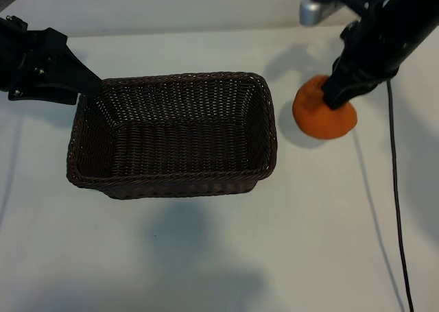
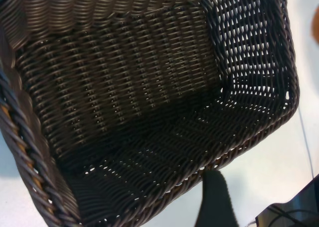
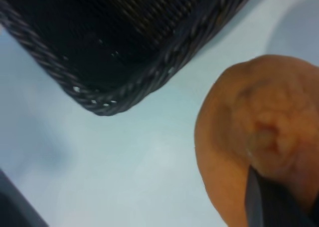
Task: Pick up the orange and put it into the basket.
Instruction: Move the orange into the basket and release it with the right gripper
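The orange (image 1: pixel 322 113) hangs in the air above the white table to the right of the basket (image 1: pixel 171 182), a little apart from it. My right gripper (image 1: pixel 334 96) is over the orange's top and is shut on the puckered knob. In the right wrist view a dark finger (image 3: pixel 259 202) presses against the orange (image 3: pixel 234 137) beside that knob. The dark brown wicker basket holds nothing. My left gripper (image 1: pixel 92 87) is open at the basket's far left corner. The left wrist view looks into the basket (image 2: pixel 249 137), with one finger (image 2: pixel 214 197) just outside its rim.
A black cable (image 1: pixel 396 202) runs down the table at the far right. A silver fitting (image 1: pixel 314 10) on the right arm sticks out at the top right. Bare white table (image 1: pixel 206 257) lies in front of the basket.
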Controlling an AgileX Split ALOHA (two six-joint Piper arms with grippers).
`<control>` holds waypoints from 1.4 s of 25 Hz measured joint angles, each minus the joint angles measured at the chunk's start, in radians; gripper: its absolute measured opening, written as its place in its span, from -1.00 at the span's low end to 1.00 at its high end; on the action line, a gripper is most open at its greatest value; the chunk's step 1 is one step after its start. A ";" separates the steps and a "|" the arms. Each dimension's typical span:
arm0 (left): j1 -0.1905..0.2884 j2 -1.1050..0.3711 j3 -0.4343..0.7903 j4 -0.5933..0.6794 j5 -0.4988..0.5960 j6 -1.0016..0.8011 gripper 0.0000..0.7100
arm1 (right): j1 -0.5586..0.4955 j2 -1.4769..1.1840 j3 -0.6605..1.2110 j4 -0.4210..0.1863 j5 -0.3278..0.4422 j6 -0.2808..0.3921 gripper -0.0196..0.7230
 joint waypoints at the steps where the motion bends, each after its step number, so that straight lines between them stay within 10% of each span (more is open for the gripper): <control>1: 0.000 0.000 0.000 0.000 0.000 0.000 0.48 | 0.000 -0.005 -0.016 0.000 0.012 0.009 -0.84; 26: 0.000 0.000 0.000 0.000 0.000 0.000 0.48 | 0.024 -0.013 -0.059 0.152 0.026 0.076 -0.84; 35: 0.000 0.000 0.000 0.000 0.000 0.000 0.48 | 0.186 -0.013 -0.059 0.166 -0.090 0.082 -0.84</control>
